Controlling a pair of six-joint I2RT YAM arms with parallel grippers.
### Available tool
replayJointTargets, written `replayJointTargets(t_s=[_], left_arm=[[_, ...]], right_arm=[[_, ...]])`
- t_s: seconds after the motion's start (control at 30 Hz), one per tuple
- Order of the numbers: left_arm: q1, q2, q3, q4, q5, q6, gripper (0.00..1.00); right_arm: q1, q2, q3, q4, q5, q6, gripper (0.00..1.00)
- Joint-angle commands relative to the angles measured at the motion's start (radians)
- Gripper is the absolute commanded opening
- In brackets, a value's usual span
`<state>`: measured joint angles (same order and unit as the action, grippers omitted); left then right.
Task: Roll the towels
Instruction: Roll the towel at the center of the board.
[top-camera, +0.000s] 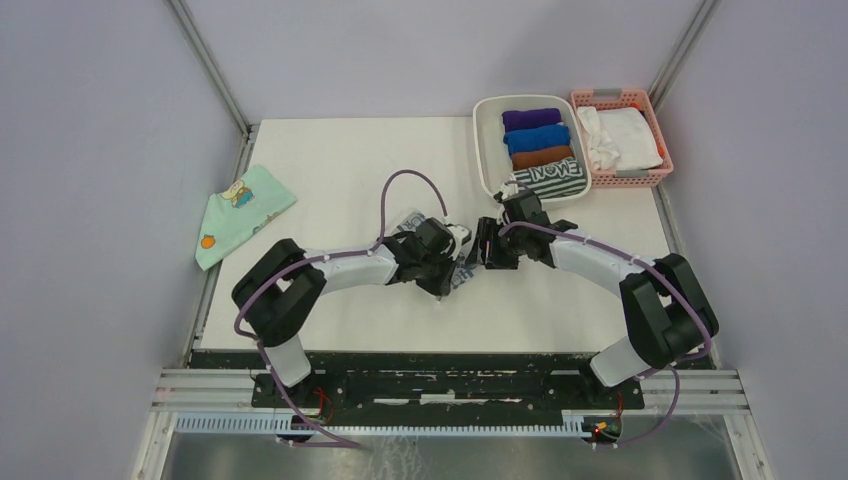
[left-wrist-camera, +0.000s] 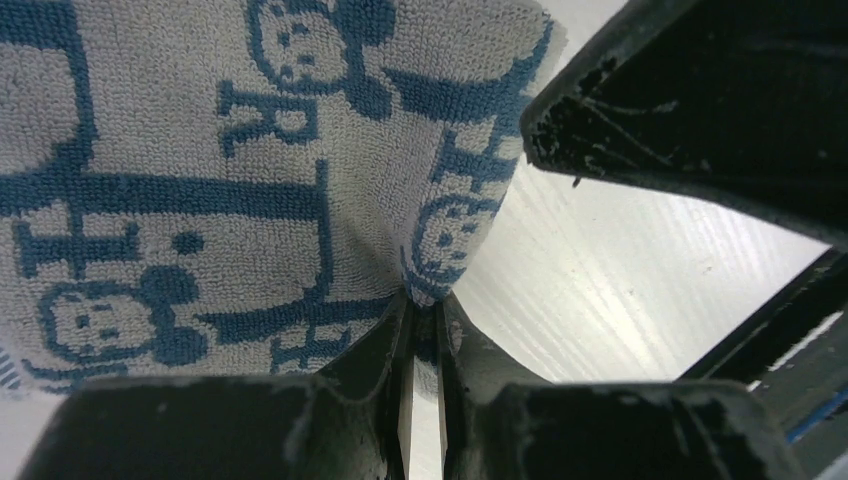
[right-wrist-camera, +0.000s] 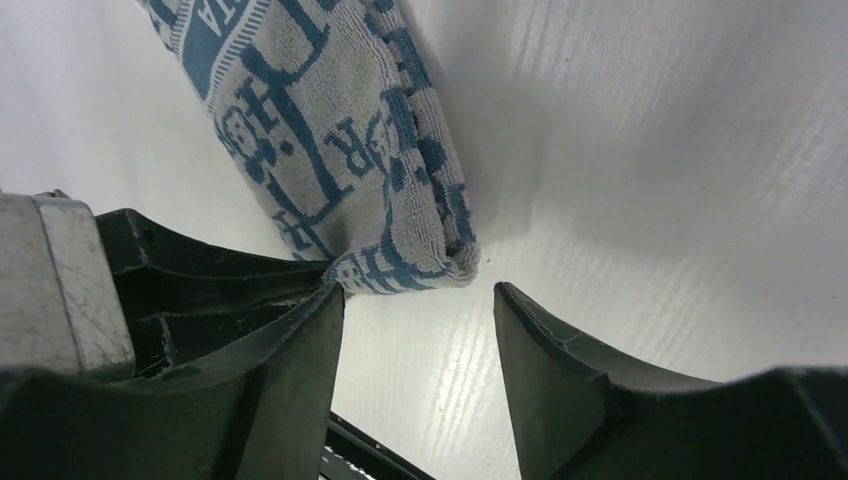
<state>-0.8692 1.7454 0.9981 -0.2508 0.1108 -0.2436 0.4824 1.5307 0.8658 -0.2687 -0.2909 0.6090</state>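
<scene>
The blue-grey patterned towel (top-camera: 408, 222) lies mid-table, mostly hidden under my two grippers. In the left wrist view the towel (left-wrist-camera: 200, 150) fills the top left, and my left gripper (left-wrist-camera: 425, 308) is shut on a pinched fold at its corner. In the right wrist view a folded corner of the towel (right-wrist-camera: 330, 130) ends just ahead of my right gripper (right-wrist-camera: 418, 295), which is open and empty with its left fingertip at the towel's edge. The two grippers, left (top-camera: 452, 262) and right (top-camera: 484, 245), almost meet. The dark green-and-white striped towel (top-camera: 548, 178) lies rolled in the white bin (top-camera: 484, 150).
The white bin at the back right also holds purple (top-camera: 531, 118), blue (top-camera: 537, 138) and brown (top-camera: 541, 157) rolls. A pink basket (top-camera: 655, 125) with white cloth stands right of it. A mint-green cartoon cloth (top-camera: 240, 210) lies at the table's left edge.
</scene>
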Motion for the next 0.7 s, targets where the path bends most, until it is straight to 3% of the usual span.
replayJointTargets(t_s=[0.0, 0.37, 0.67], left_arm=[[0.034, 0.015, -0.019, 0.097, 0.190, -0.109, 0.18], [0.093, 0.059, -0.024, 0.171, 0.249, -0.191, 0.17], [0.091, 0.075, -0.019, 0.172, 0.219, -0.195, 0.22]], right_arm=[[0.005, -0.003, -0.011, 0.061, -0.012, 0.127, 0.66], [0.000, 0.097, -0.013, 0.067, 0.012, 0.226, 0.68], [0.000, 0.139, -0.012, 0.116, 0.051, 0.298, 0.54]])
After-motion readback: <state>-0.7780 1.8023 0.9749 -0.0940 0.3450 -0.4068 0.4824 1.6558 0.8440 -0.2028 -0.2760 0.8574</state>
